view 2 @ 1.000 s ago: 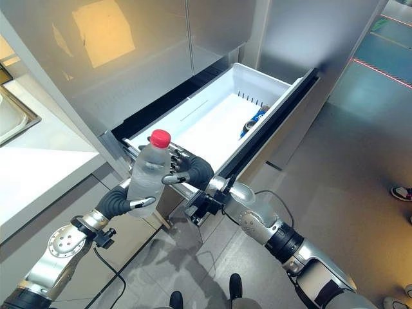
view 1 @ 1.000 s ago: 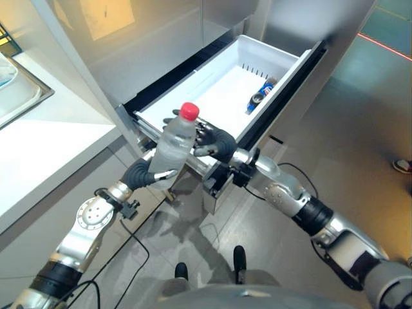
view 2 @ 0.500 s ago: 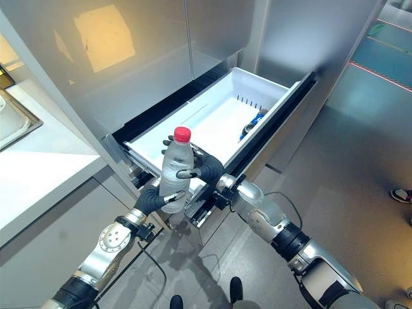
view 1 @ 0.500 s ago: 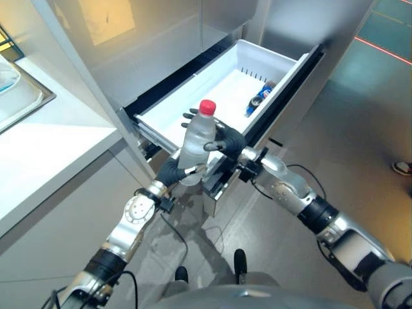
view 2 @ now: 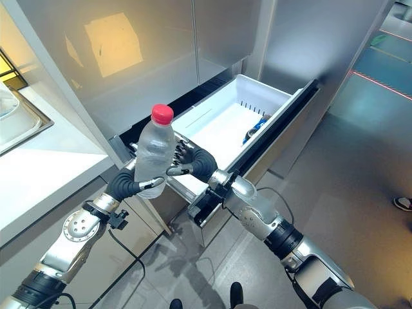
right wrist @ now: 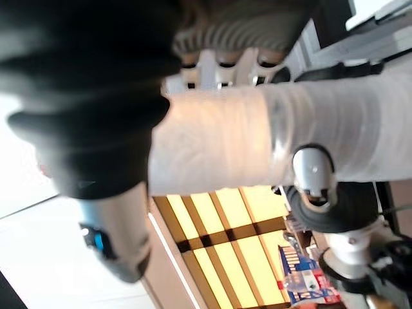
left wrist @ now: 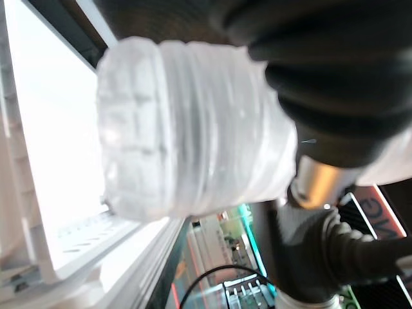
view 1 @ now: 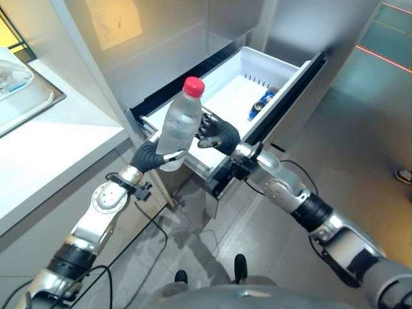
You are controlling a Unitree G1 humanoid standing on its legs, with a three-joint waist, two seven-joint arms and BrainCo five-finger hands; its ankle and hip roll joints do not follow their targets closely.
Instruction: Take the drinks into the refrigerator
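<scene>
A clear plastic bottle (view 1: 179, 125) with a red cap stands upright in the air, just in front of the open white fridge drawer (view 1: 291, 69). My left hand (view 1: 149, 156) is shut round its lower part; the left wrist view has the bottle (left wrist: 193, 129) against the hand's dark cover (left wrist: 322, 64). From the drawer side, my right hand (view 1: 220, 136) is open at the bottle's middle, with fingers behind it and the thumb in front. The right wrist view has the bottle (right wrist: 257, 135) lying across that hand (right wrist: 77, 96). A blue can (view 1: 262, 103) lies in the drawer's far right corner.
The drawer's dark front panel (view 1: 283, 96) juts out to the right of my hands. A white counter (view 1: 51, 141) with a sink (view 1: 26, 96) runs along the left. Steel fridge doors (view 2: 212, 32) rise behind the drawer. A person's shoe (view 1: 404, 175) stands on the floor at far right.
The bottle, held in my left hand, moved towards the drawer and has since come back up and to the left. The view has shifted slightly too.
</scene>
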